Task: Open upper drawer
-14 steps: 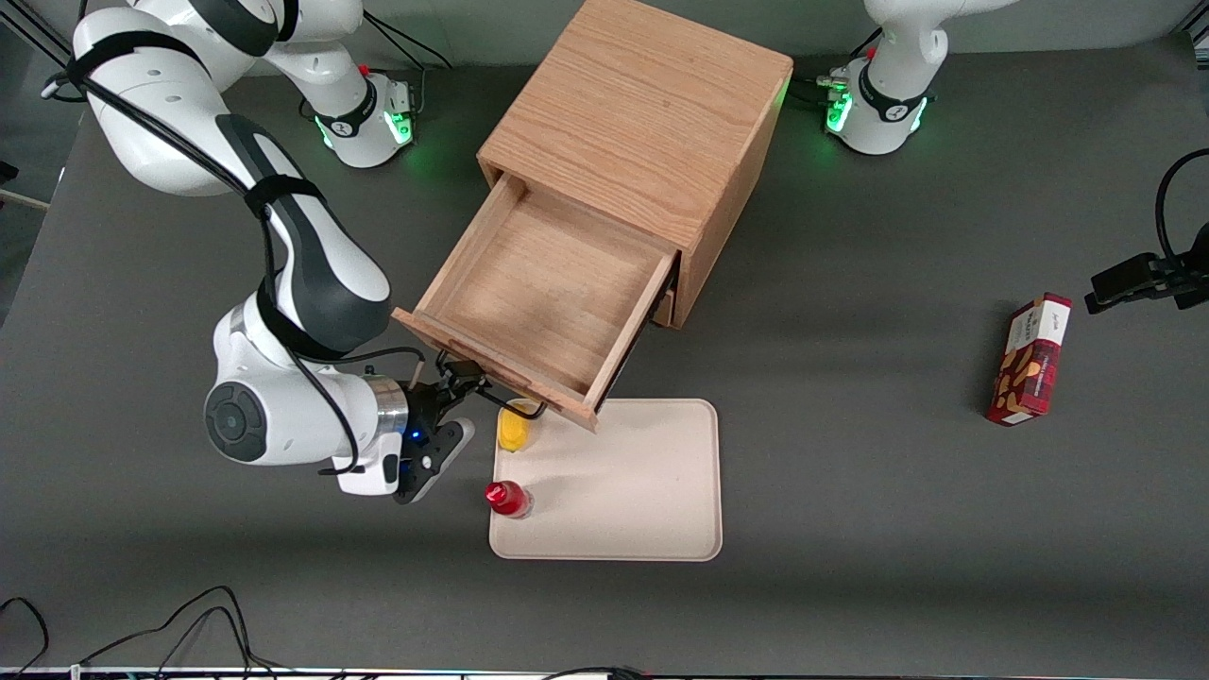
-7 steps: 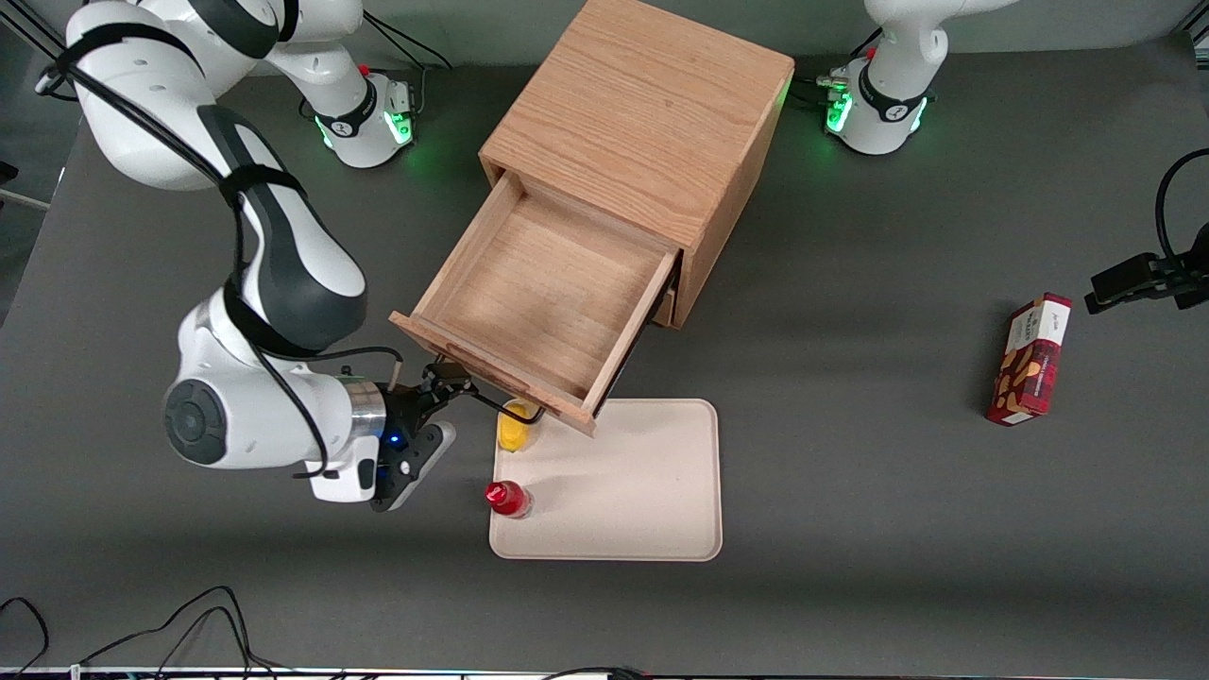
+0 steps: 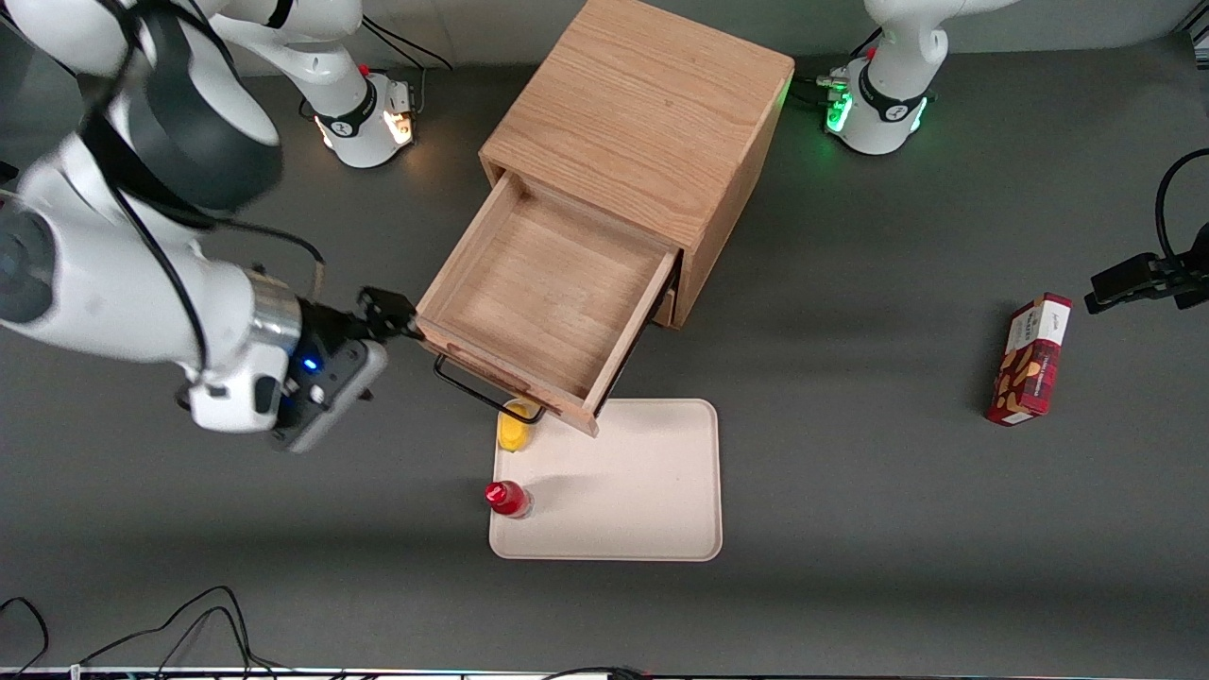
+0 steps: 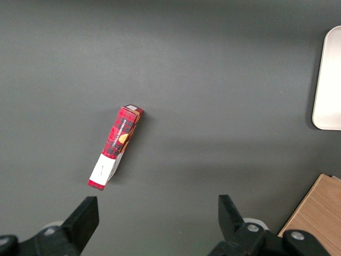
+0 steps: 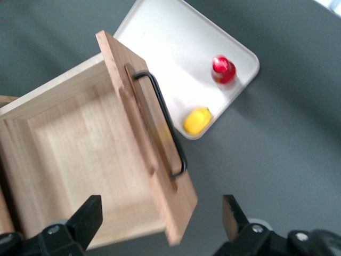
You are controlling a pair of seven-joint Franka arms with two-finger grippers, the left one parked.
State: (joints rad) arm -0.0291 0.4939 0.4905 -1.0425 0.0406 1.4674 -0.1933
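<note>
Upper drawer [image 3: 543, 297] pulled well out; our gripper [image 3: 387, 316] sits beside its front corner, fingers spread, holding nothing. Next: just retreat, task prob. done

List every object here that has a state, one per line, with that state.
upper drawer: pulled far out, tray empty
black handle: free, nothing gripping it
pincer: open, off the handle, beside the drawer front's corner
bottom drawer: closed
tray: flat on the table
yellow object: on the tray
red bottle: upright on the tray
red box: lying on the table
</note>
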